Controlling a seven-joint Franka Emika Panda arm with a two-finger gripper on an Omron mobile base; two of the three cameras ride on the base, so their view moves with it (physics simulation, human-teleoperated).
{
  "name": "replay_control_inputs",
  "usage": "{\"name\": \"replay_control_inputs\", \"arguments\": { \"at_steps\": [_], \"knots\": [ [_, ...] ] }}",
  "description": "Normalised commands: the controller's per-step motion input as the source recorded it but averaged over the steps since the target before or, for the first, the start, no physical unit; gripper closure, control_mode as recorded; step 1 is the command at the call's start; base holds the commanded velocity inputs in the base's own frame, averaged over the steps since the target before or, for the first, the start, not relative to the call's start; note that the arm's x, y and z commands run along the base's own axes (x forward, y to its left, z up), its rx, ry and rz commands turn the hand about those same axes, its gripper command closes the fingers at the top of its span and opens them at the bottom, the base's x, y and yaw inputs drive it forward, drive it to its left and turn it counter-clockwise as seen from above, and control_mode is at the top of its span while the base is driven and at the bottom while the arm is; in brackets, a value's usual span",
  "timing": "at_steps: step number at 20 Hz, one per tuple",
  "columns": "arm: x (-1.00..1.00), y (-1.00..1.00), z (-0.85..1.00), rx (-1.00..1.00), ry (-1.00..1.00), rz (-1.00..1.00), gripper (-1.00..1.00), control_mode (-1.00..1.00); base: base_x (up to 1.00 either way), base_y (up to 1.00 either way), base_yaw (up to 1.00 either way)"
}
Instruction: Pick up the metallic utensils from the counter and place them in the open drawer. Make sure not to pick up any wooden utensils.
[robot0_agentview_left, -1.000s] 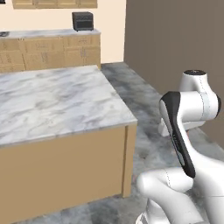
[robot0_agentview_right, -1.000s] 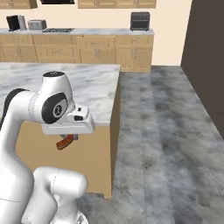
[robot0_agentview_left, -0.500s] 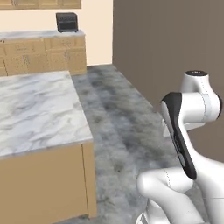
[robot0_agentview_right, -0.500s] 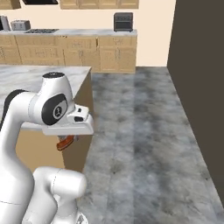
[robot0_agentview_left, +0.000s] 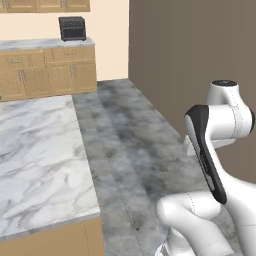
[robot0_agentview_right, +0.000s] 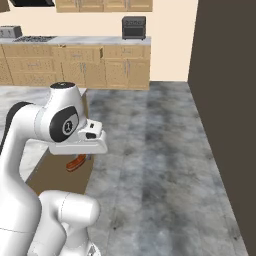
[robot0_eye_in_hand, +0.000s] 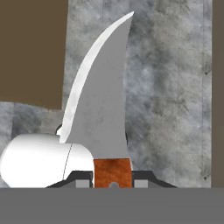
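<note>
One metallic utensil is in hand, so I'd call this roughly the middle of the job. The short knife with the curved silver blade and reddish-brown handle (robot0_eye_in_hand: 103, 109) is off the white-and-grey marble counter (robot0_agentview_left: 40, 160) and riding along with the arm, over the grey stone floor (robot0_agentview_right: 160, 165). In the right base view you can just catch the reddish handle poking out under the white wrist, next to the counter's end panel.

What's left, as far as I can judge: the knife isn't in the drawer yet, and I can't spot the open drawer from these angles, so the base probably has some driving to do before the drop. The small grey metal utensil would need its own trip too; no way to tell where it is right now. Same for the wooden spoons, which should just be left alone.

The two-finger gripper (robot0_eye_in_hand: 113, 180) has its jaws narrowed and pinched on the knife's handle, one dark tip on each side of it, with the blade seen side-on, rising up the hand camera's view. The grip looks centred on the handle.
</note>
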Motion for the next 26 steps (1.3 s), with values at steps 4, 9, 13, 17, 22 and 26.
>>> {"name": "replay_control_inputs", "arguments": {
  "at_steps": [4, 9, 13, 17, 22, 26],
  "knots": [
    [0.00, 0.00, 0.00, 0.00, 0.00, 0.00, 1.00, 1.00, 1.00, -0.11, 0.00],
    [0.00, 0.00, 0.00, 0.00, 0.00, 0.00, 1.00, 1.00, 1.00, -0.18, 0.02],
    [0.00, 0.00, 0.00, 0.00, 0.00, 0.00, 1.00, 1.00, 1.00, -0.31, 0.07],
    [0.00, 0.00, 0.00, 0.00, 0.00, 0.00, 1.00, 1.00, 1.00, -0.39, 0.09],
    [0.00, 0.00, 0.00, 0.00, 0.00, 0.00, 1.00, 1.00, 1.00, -0.41, 0.14],
    [0.00, 0.00, 0.00, 0.00, 0.00, 0.00, 1.00, 1.00, 1.00, -0.28, 0.18]
  ]
}}
